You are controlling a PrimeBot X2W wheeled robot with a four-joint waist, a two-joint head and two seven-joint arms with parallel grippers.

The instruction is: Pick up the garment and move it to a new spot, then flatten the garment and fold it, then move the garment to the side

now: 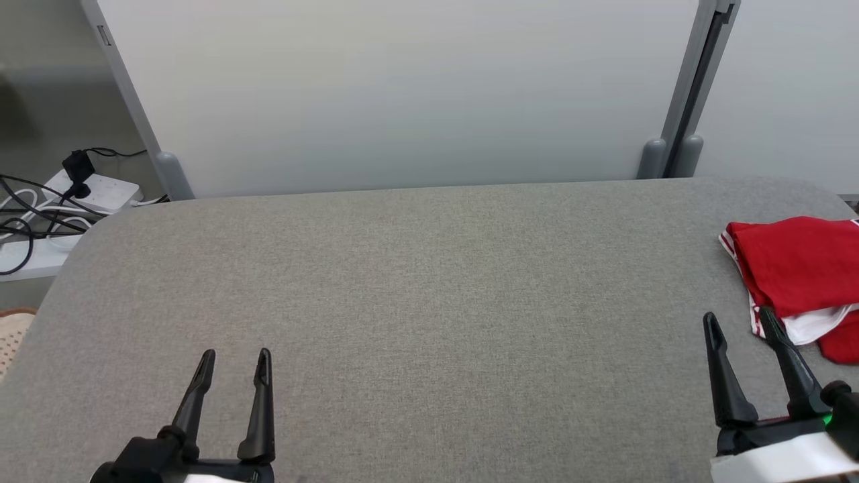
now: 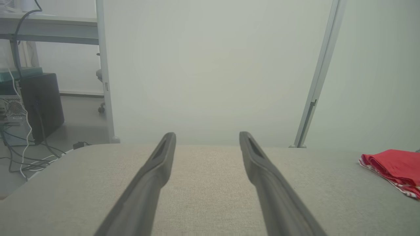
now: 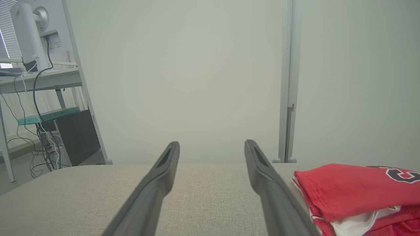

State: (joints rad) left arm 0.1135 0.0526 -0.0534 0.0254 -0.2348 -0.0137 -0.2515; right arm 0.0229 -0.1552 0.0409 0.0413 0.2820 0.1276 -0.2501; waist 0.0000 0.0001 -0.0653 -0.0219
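Note:
A red garment (image 1: 798, 268) with white trim lies folded in a bundle at the right edge of the grey table (image 1: 416, 282). The left wrist view has the garment (image 2: 395, 165) far right, and in the right wrist view the garment (image 3: 354, 193) lies just right of the fingers, dark lettering on top. My right gripper (image 1: 738, 325) hovers open at the lower right, its right fingertip just beside the garment's near corner, nothing between the fingers. My left gripper (image 1: 235, 362) is open and empty at the lower left, far from the garment.
White partition panels (image 1: 416, 94) stand behind the table's far edge. A power strip with cables (image 1: 87, 191) sits on the floor past the table's left corner. A desk with a computer tower (image 3: 75, 137) stands further left.

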